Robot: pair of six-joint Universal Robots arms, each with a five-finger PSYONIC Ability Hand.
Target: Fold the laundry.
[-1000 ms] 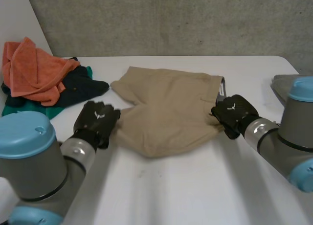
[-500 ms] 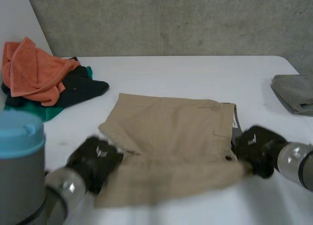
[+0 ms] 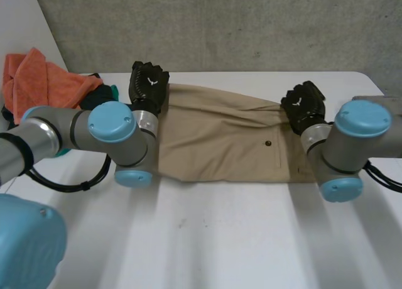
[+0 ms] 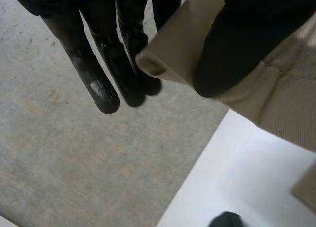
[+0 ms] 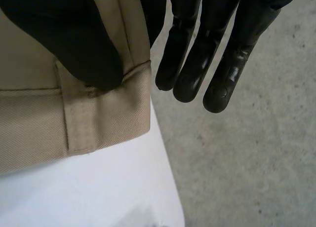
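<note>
While the beige shorts (image 3: 220, 138) are spread on the white table's (image 3: 207, 239) far half, their far corners are pinched between thumb and straight fingers by the left hand (image 3: 149, 87) and the right hand (image 3: 303, 105).

We see a white table (image 3: 220, 239) running back to a grey concrete wall (image 3: 251, 25), its surface mottled and pitted. A white panel (image 3: 19, 19) stands at the wall's left end. At the table's far left corner lies a heap of cloth. An orange towel (image 3: 38, 81) is crumpled on top, a dark navy garment (image 3: 94, 95) lies under it, and a bit of green fabric (image 3: 114, 88) shows at the heap's right side. At the table's far right edge we make out a strip of grey cloth (image 3: 394, 104), mostly hidden. In both wrist views the table's white edge meets speckled grey concrete.
</note>
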